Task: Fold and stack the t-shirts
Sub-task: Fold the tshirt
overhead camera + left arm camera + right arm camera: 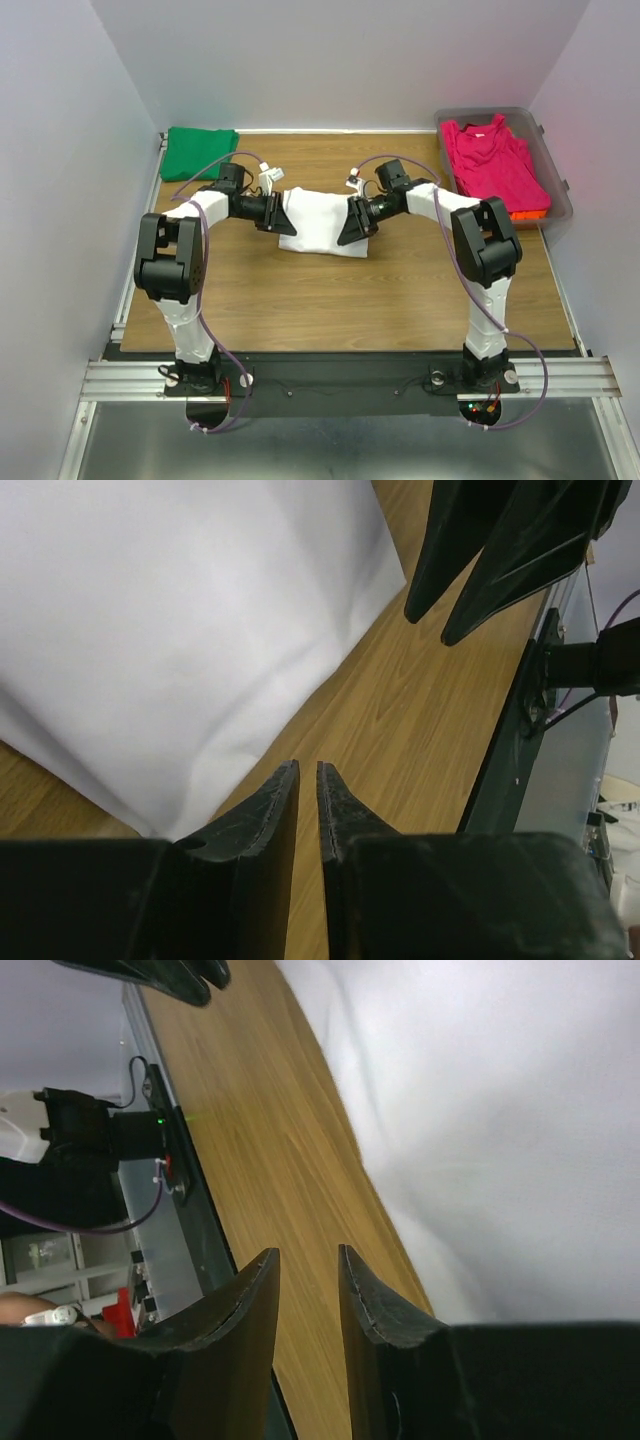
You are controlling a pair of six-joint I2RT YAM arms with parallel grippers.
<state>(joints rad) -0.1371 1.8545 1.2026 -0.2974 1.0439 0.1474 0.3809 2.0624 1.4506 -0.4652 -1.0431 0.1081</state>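
Now the left gripper (308, 772) and right gripper (308, 1255) flank the white t-shirt (322, 230), neither holding it.

The left gripper's jaws stand a narrow slit apart, and only bare wood shows between them, with the cloth's edge just beside the tips. The right gripper's jaws gape a little wider, likewise empty, its tips over the shirt. Between them the white t-shirt lies as a compact folded shape mid-tabletop (300, 300). A green t-shirt (200, 152) sits folded at the far left corner. At the far right, a magenta-pink t-shirt (490, 160) lies over an orange t-shirt (530, 213) inside a grey plastic tub (562, 185).
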